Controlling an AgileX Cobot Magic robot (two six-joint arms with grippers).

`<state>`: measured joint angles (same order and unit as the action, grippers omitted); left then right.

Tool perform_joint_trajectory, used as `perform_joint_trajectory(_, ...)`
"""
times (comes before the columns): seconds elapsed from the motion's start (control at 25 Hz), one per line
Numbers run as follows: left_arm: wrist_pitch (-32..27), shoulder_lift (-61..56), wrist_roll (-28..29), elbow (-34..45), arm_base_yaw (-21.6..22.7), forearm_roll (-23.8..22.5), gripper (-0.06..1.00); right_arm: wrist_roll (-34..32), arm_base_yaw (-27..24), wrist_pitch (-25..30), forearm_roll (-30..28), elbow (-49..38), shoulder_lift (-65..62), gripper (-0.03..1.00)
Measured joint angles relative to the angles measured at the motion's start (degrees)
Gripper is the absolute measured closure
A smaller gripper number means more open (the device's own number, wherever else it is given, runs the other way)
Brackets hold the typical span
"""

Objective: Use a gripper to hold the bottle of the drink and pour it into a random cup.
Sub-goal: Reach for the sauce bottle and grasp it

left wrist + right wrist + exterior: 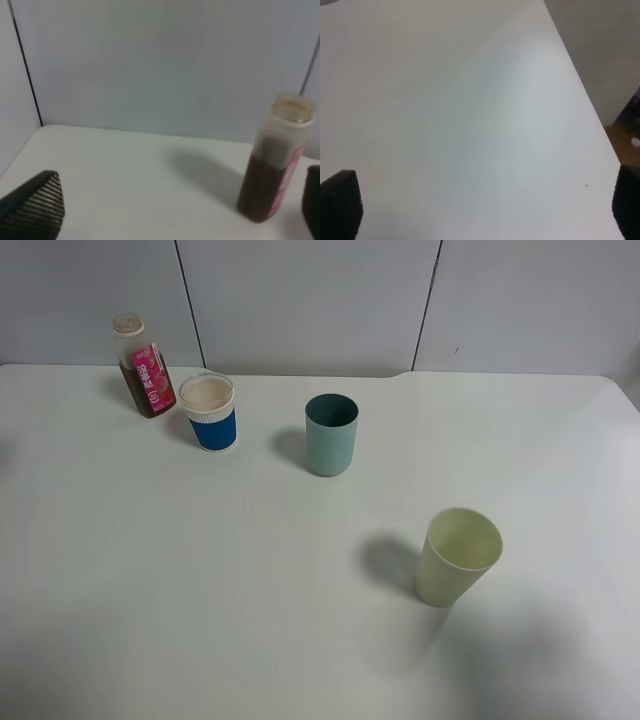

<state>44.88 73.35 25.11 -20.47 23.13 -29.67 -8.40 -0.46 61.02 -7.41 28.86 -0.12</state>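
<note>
The bottle (146,368) of brown drink (257,185) stands at the tabletop's (200,590) ten o'clock, the cup (211,414) just beside at its four o'clock. Left pincer (177,210) and right pincer (482,205) gape, empty.

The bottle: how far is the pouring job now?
Done: nothing visible; the bottle stands upright on the table, brown drink inside. In hand: the open left fingers face it, not touching. Left: grasp it, pour into the blue cup.
</note>
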Motion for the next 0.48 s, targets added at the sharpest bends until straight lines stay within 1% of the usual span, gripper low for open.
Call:
perform_joint_trajectory(0.08,4.5,4.5,0.8,-0.1,2.9,-4.2,0.03,0.0,0.0,0.0,0.0,0.0,0.0,-0.03)
perform_joint_trajectory(0.16,9.3,9.3,1.9,-0.1,4.7,-7.6,0.03,0.0,0.0,0.0,0.0,0.0,0.0,-0.03)
perform_joint_trajectory(0.24,13.5,13.5,2.5,-0.2,5.2,-10.1,0.03,0.0,0.0,0.0,0.0,0.0,0.0,-0.03)
perform_joint_trajectory(0.32,17.4,17.7,2.6,-0.3,5.3,-11.6,0.03,0.0,0.0,0.0,0.0,0.0,0.0,-0.03)
perform_joint_trajectory(0.4,20.0,21.1,2.6,-1.1,5.3,-13.1,0.03,0.0,0.0,0.0,0.0,0.0,0.0,-0.03)
perform_joint_trajectory(0.48,21.2,23.9,2.6,-2.6,5.3,-14.4,0.03,0.0,0.0,0.0,0.0,0.0,0.0,-0.03)
